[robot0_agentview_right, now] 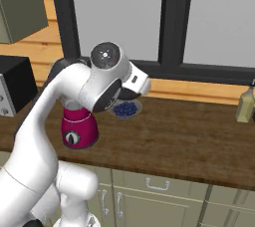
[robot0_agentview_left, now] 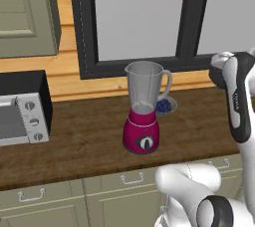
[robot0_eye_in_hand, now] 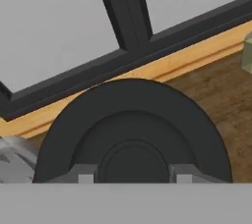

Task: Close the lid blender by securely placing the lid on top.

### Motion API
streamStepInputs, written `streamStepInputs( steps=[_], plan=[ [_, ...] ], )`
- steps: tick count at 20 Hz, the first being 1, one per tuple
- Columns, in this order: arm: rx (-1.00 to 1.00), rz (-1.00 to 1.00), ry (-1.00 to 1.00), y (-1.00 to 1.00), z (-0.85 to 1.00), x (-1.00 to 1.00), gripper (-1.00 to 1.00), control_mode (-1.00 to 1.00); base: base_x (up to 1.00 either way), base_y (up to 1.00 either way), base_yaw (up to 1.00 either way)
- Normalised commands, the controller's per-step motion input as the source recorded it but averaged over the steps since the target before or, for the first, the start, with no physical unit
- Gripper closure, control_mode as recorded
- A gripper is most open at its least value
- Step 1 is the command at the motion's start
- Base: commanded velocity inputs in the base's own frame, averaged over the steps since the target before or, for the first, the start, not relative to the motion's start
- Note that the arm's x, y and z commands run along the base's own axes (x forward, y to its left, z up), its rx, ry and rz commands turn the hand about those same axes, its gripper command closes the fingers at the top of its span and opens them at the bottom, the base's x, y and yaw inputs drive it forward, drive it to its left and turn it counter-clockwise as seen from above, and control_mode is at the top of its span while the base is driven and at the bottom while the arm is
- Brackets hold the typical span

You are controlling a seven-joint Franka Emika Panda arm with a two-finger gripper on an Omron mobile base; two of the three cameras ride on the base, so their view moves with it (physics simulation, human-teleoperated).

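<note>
Claw (robot0_eye_in_hand: 131, 178): seen from the hand camera, two grey finger tips (robot0_eye_in_hand: 84, 175) at the bottom edge, one on each side of the lid's central hub; pinching the lid, pads against its raised centre.

Lid (robot0_eye_in_hand: 132, 129): dark grey-black round disc, held face-on to the lens, large and close, directly ahead of the tips and touching them. Concentric raised ring and hub visible on its face. Carried in the air, clear of the counter.

Behind lid: black window frame (robot0_eye_in_hand: 123, 16) with pale panes, orange wood sill below it, dark wood counter (robot0_eye_in_hand: 224, 100) at right. Pale greenish object at far right edge, too cropped to identify. Grey blur at lower left, identity unclear.

Blender (robot0_agentview_left: 143, 107): on the counter, upright, magenta rounded base with black dial facing forward, tall clear grey jar above with handle at right. Jar mouth open, uncovered. Partly hidden behind the arm in the right base view, base still visible (robot0_agentview_right: 78, 129).

Bowl of blue berries (robot0_agentview_left: 165, 105): just behind and right of blender, near the jar handle.

Toaster oven (robot0_agentview_left: 24, 114): silver with three knobs, well apart at left of counter.

Bottle (robot0_agentview_right: 245, 103): pale, far right of counter.

Cabinets (robot0_agentview_left: 132, 186): below counter, pale green with metal handles.
</note>
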Motion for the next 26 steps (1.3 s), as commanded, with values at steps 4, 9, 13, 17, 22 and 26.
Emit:
streamStepInputs(
  steps=[4, 9, 13, 17, 22, 26],
  plan=[
    [0.0, -0.05, 0.0, 0.53, 0.61, -0.04, 1.0, -1.0, 0.0, 0.0, 0.0],
    [0.0, -0.09, 0.04, 0.48, 0.5, -0.01, 1.0, -1.0, 0.0, 0.0, 0.0],
    [0.02, -0.11, 0.13, 0.41, 0.31, 0.0, 1.0, -1.0, 0.0, 0.0, 0.0],
    [0.03, -0.08, 0.18, 0.45, 0.14, 0.0, 1.0, -1.0, 0.0, 0.0, 0.0],
    [0.02, -0.04, 0.17, 0.5, 0.11, 0.0, 1.0, -1.0, 0.0, 0.0, 0.0],
    [0.01, 0.0, 0.12, 0.58, 0.07, 0.0, 1.0, -1.0, 0.0, 0.0, 0.0]
  ],
)
